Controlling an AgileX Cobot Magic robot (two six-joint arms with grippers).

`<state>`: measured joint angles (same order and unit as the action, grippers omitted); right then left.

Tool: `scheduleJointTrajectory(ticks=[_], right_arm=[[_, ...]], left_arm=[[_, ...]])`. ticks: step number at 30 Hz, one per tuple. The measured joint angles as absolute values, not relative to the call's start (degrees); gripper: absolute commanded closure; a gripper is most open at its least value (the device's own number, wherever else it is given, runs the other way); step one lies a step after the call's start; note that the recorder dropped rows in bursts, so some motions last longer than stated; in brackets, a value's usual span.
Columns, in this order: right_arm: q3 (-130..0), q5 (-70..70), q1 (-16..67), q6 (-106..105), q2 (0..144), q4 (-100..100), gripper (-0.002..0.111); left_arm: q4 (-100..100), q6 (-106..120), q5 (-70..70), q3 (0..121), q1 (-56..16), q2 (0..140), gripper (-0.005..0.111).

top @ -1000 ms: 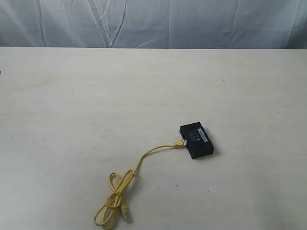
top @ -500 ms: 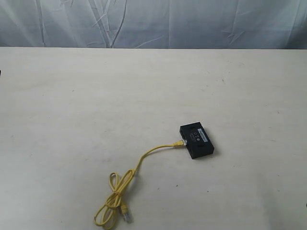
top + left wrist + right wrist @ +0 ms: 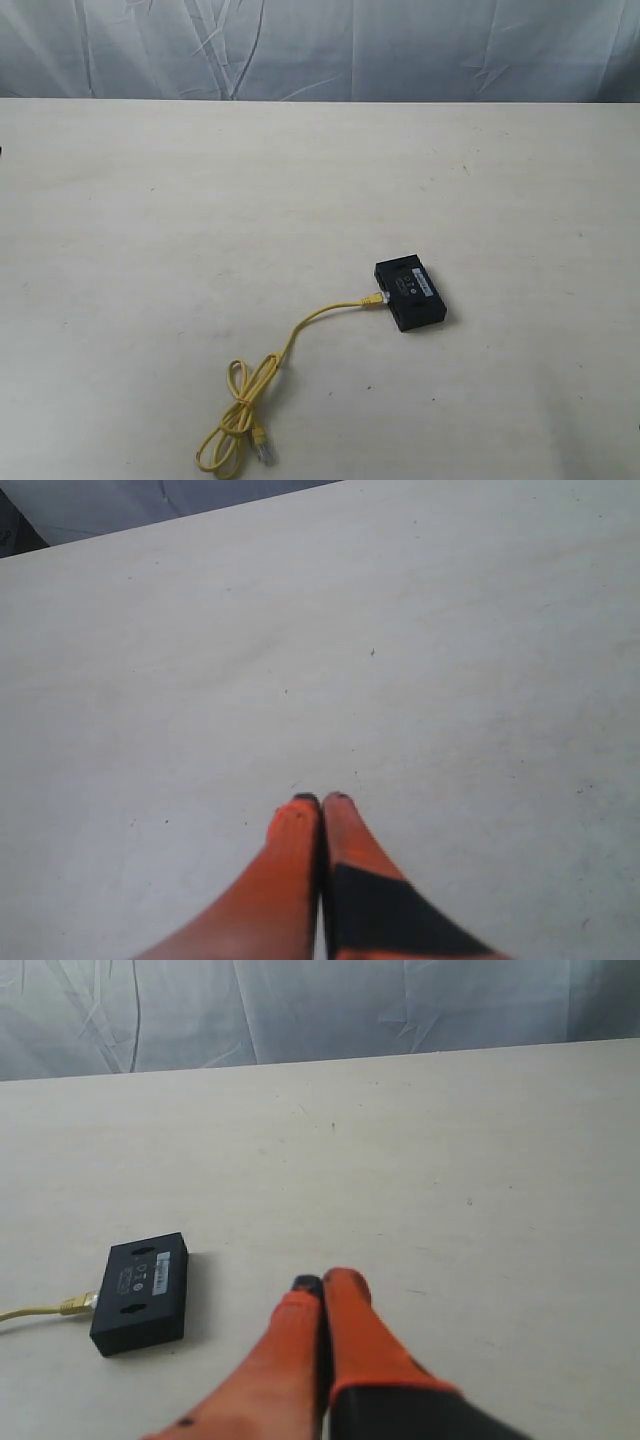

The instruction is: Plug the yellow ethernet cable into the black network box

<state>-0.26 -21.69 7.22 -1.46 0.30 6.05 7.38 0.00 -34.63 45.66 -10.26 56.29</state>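
**Cable at the box: exterior and wrist views.** Nearest the camera, the coil of the cable lies flat on the tabletop. It is well apart from the box, on the box's cable side, and the free plug rests at the coil's near edge. From the coil the cord runs in one slack curve up to the box, where the second plug meets the box's side face. It appears entered in a port, but whether the latch has caught is too small to tell. The box lies flat, label up, skewed to the tabletop's edges. Beyond the box is more tabletop, then a creased grey backdrop.

Neither arm shows in the exterior view. The right gripper hovers pressed together, holding nothing, near the box on the side away from the cable. The left gripper is likewise pressed together and empty. Its view shows only tabletop and a strip of backdrop, so its place relative to the box cannot be told.

**Judgement.** The step in hand is seating, or confirming, the second plug. The box looks light and apt to slide. A good push therefore wants one gripper braced against the box's face opposite the port. The other should pinch the plug body, not the cord, and press straight along the port's axis. The curve should stay slack, lest tension pull the plug askew.
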Motion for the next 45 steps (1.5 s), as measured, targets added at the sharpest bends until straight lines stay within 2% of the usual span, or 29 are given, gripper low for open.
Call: scheduleJointTrajectory(ticks=[10, 16, 23, 35, 45], right_arm=[[-0.3, -21.6, 7.2, -1.5, 0.3, 6.1, 0.109], [-0.3, -21.6, 7.2, -1.5, 0.3, 6.1, 0.109], [-0.3, -21.6, 7.2, -1.5, 0.3, 6.1, 0.109], [-0.3, -21.6, 7.2, -1.5, 0.3, 6.1, 0.109], [-0.3, -21.6, 7.2, -1.5, 0.3, 6.1, 0.109]], left_arm=[[7.8, 0.5, -34.6, 45.7, -10.3, 56.2, 0.106], [5.3, 0.4, -33.9, 43.4, -8.1, 49.1, 0.106], [2.7, 0.0, -27.0, 31.6, -2.9, 34.1, 0.106], [2.7, 0.0, -24.8, 11.7, -2.5, 9.6, 0.106], [2.7, 0.0, -23.0, 6.3, -2.5, 3.1, 0.106]])
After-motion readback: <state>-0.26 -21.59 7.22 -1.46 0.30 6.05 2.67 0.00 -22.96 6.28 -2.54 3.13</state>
